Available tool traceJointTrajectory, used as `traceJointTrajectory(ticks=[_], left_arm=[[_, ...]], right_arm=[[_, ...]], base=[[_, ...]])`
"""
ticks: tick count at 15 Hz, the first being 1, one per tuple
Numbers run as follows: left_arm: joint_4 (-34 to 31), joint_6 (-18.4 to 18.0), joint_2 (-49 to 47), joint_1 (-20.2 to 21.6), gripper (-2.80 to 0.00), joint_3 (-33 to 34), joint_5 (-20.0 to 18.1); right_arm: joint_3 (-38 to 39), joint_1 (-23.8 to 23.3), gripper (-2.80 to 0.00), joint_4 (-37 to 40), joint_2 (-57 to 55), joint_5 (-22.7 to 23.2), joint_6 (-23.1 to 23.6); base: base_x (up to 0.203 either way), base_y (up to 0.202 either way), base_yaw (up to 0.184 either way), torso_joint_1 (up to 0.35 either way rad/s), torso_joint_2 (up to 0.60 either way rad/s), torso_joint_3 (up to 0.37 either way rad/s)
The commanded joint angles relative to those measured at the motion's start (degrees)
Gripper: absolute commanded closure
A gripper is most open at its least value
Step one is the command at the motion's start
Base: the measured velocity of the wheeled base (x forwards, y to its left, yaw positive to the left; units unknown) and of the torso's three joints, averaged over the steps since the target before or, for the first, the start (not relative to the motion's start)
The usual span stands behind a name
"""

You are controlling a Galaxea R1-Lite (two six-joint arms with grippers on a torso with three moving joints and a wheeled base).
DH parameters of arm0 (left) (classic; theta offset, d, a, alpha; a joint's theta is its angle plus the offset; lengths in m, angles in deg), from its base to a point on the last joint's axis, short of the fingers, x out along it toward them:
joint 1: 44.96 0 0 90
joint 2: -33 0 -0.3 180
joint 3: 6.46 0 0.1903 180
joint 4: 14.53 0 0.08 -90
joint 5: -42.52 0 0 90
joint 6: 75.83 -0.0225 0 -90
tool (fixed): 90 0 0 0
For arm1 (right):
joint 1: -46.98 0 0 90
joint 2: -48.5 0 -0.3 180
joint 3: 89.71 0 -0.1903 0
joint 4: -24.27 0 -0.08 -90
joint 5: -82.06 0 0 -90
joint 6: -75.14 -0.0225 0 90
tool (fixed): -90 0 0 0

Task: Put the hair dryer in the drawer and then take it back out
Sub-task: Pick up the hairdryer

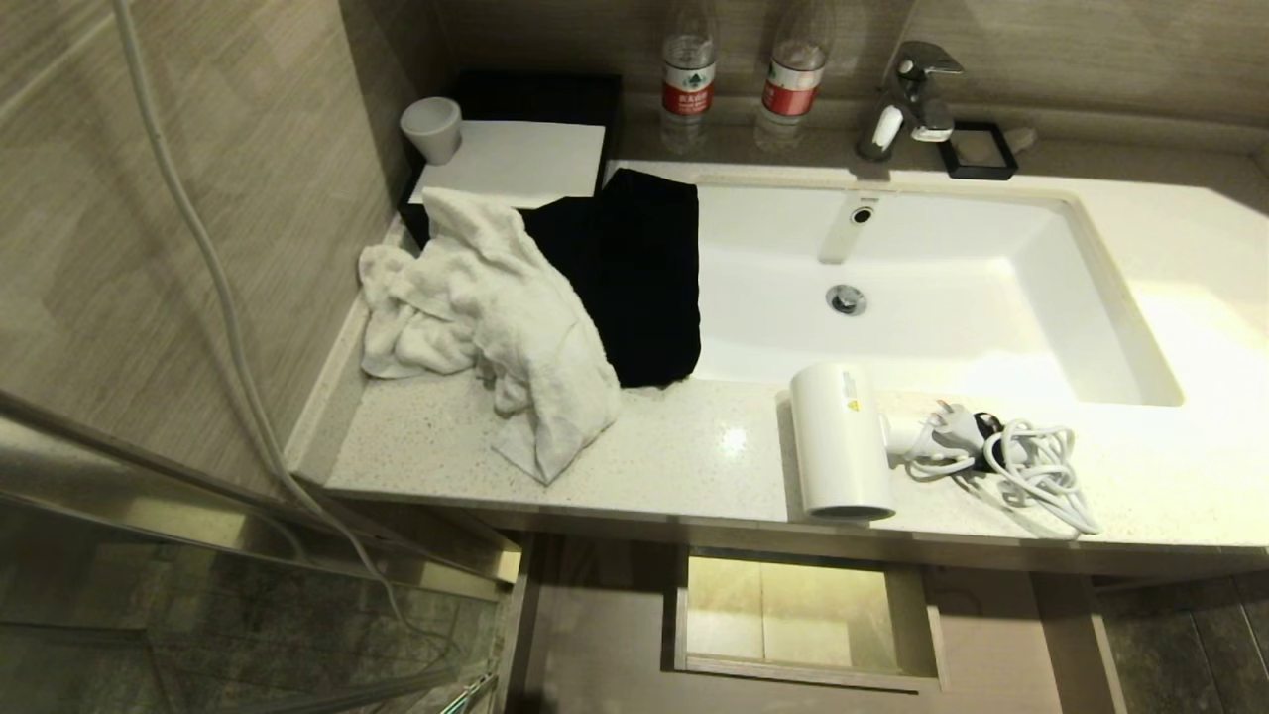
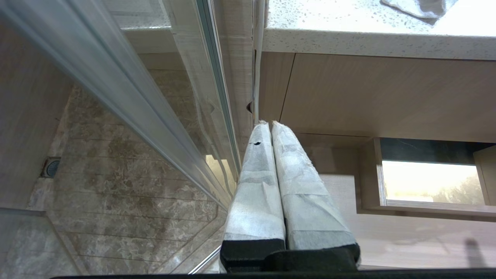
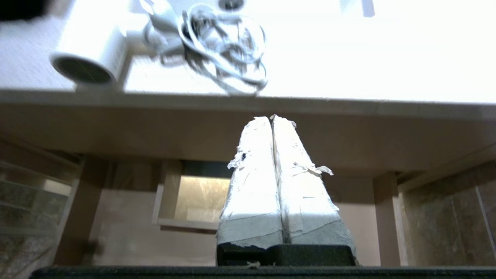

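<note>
The hair dryer [image 1: 841, 441] is laid on the bench [image 1: 674, 456] at its front edge, between that edge and the sink [image 1: 1081, 307], its barrel mouth turned outward and its coiled cord [image 1: 1031, 466] beside it. The drawer [image 1: 808, 620] is seen pulled out directly below, its far ends cut off. One towel [image 1: 496, 317] is heaped well to the left; two bottles [image 1: 739, 69] are cropped at the top. The left hand [image 2: 270, 123] and right hand [image 3: 270, 118] are each held pressed together, empty, below bench level before the cabinet.
</note>
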Motion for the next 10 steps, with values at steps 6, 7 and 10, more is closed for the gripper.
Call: traceJointTrajectory(ticks=[6,7,10], left_arm=[[0.0,0.0,0.1,0.0,0.00,0.0,0.0],[0.0,0.0,0.0,0.0,0.00,0.0,0.0],[0.0,0.0,0.1,0.0,0.00,0.1,0.0]], right_arm=[[-38.1,3.7,0.00,24.2,-31.8,3.7,0.3],[-40.2,4.6,0.00,26.2,-36.1,4.2,1.0],[-44.8,8.0,0.00,34.6,-47.5,5.9,9.2]], base=[[0.000,0.000,0.000,0.000,0.00,0.000],[0.000,0.000,0.000,0.000,0.00,0.000],[0.000,0.000,0.000,0.000,0.00,0.000]])
